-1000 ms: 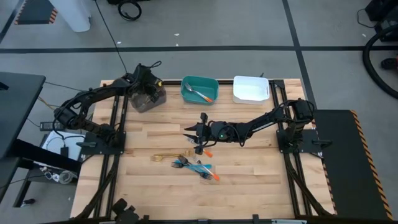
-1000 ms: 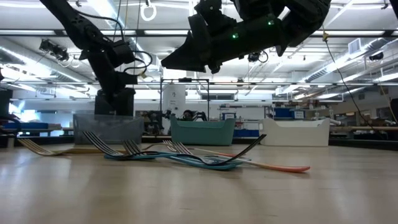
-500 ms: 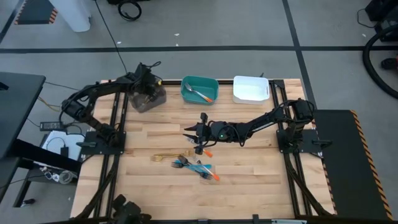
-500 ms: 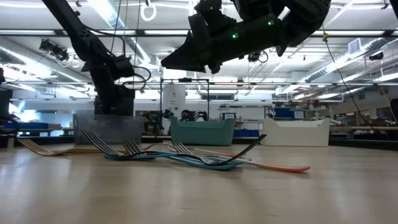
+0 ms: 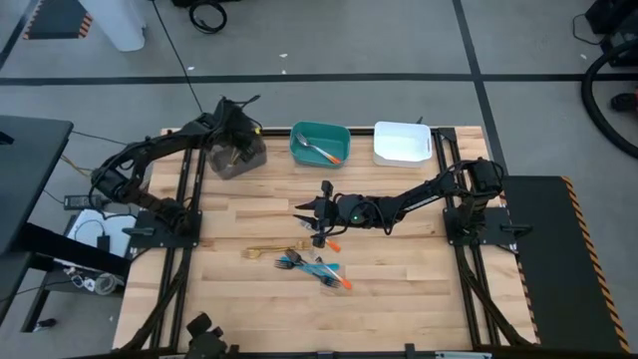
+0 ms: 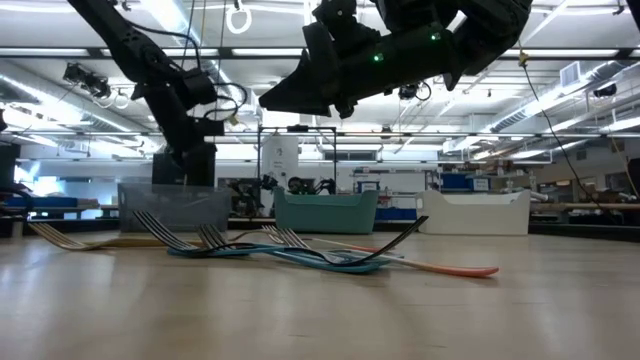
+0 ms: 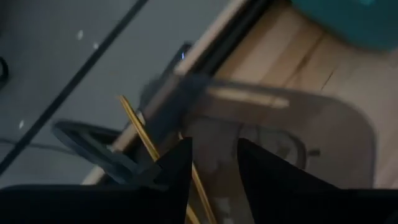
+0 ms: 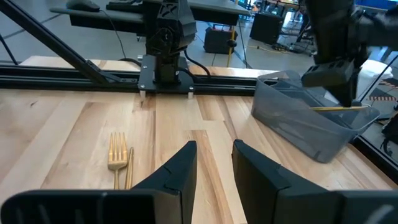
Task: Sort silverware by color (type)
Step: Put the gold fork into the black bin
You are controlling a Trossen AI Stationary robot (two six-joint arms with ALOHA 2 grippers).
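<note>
Left gripper [image 5: 237,140]: over the grey bin [image 5: 235,160], fingers [image 7: 177,168] slightly parted, holding nothing
Right gripper [image 5: 308,215]: raised over mid-table, fingers [image 8: 180,168] slightly parted, nothing between them
Gold fork [image 8: 118,151]: flat on the table [image 5: 399,289], near the right gripper
Blue- and orange-handled forks [image 5: 317,269]: heaped just beside the gold fork
Teal bin [image 5: 320,144]: held one utensil
White bin [image 5: 403,143]: rear of table, beside the teal bin

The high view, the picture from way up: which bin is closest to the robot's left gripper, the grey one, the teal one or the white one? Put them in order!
1. Grey bin: the left gripper hangs right over it, holding nothing.
2. Teal bin: next along the table's far edge, towards the right.
3. White bin: farthest, beyond the teal one.
</note>
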